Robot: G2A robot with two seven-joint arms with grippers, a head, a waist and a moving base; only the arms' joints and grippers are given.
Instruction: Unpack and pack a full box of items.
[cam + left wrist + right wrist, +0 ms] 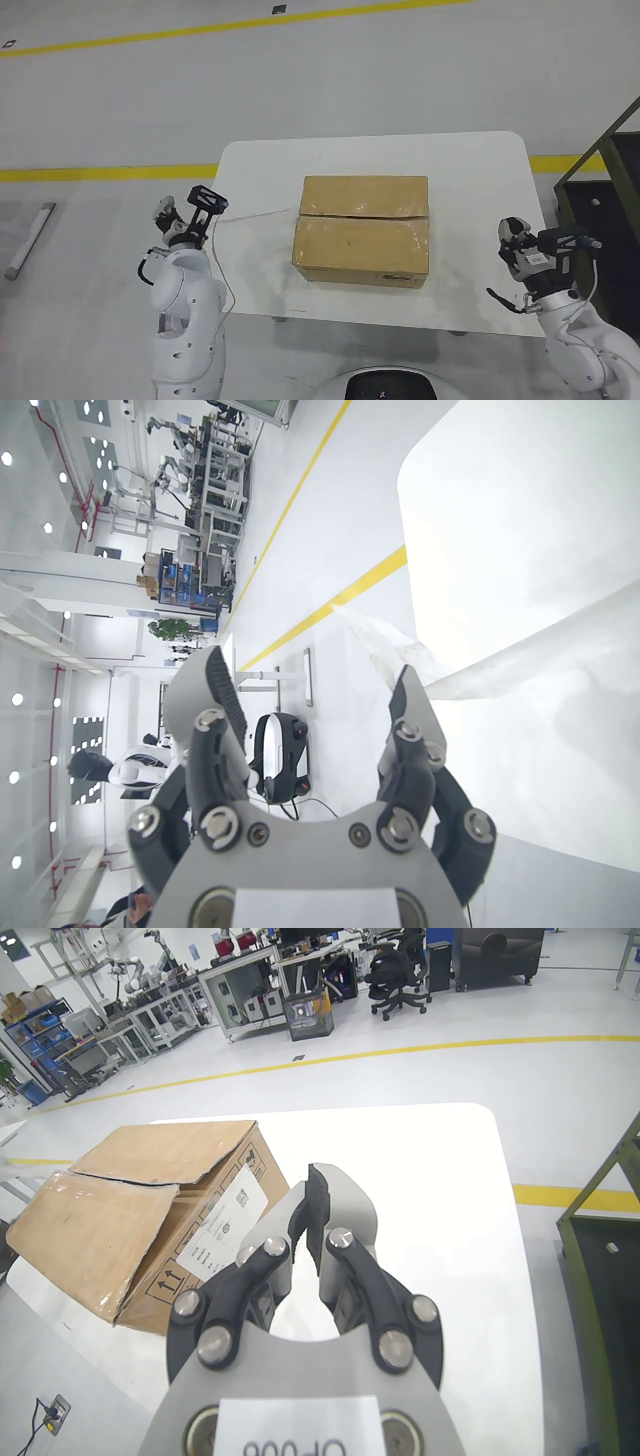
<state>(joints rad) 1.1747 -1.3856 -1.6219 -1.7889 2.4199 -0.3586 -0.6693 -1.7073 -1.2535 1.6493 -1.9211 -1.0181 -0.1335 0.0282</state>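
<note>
A brown cardboard box (365,230) sits in the middle of the white table (480,160), its two top flaps down with a ragged seam between them. In the right wrist view the box (125,1218) shows a white label on its side. A long clear tape strip (255,216) runs from the box's left side to my left gripper (207,200), which is off the table's left edge. In the left wrist view that gripper (312,672) is open, and the tape strip (395,642) clings to one fingertip (407,687). My right gripper (312,1208) is shut and empty near the table's right edge (515,235).
A green metal frame (605,180) stands close beside the table's right side, also seen in the right wrist view (600,1238). A pale tube (28,240) lies on the floor at far left. Bare table surrounds the box on all sides.
</note>
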